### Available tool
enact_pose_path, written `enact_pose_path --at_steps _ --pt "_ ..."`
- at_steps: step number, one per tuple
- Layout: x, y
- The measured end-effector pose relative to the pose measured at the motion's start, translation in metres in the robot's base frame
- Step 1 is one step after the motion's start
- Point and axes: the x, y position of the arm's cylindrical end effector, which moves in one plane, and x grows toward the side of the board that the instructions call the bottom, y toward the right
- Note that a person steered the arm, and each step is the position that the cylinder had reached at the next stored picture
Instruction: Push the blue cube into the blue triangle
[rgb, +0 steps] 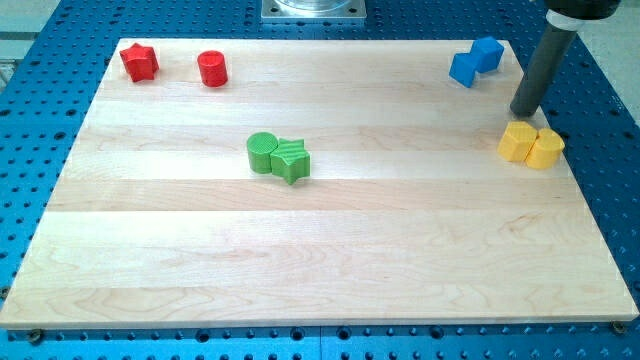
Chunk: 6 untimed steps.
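Observation:
Two blue blocks sit touching at the view's top right: a blue cube (488, 52) and, just left and below it, a blue triangle (464, 70). My tip (522, 113) is the lower end of the dark rod coming down from the top right corner. It stands below and to the right of the blue blocks, apart from them, just above the yellow blocks.
Two yellow blocks (531, 144) touch each other right under my tip, near the board's right edge. A green cylinder (263, 151) and a green star (291, 160) touch near the middle. A red star (139, 62) and a red cylinder (212, 68) sit at the top left.

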Motion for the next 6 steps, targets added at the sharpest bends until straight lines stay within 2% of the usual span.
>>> enact_pose_path --at_steps 1,3,4,6 --pt "-0.009 -0.001" --pt "-0.091 0.054" --pt "-0.125 0.044" --pt "-0.106 -0.088"
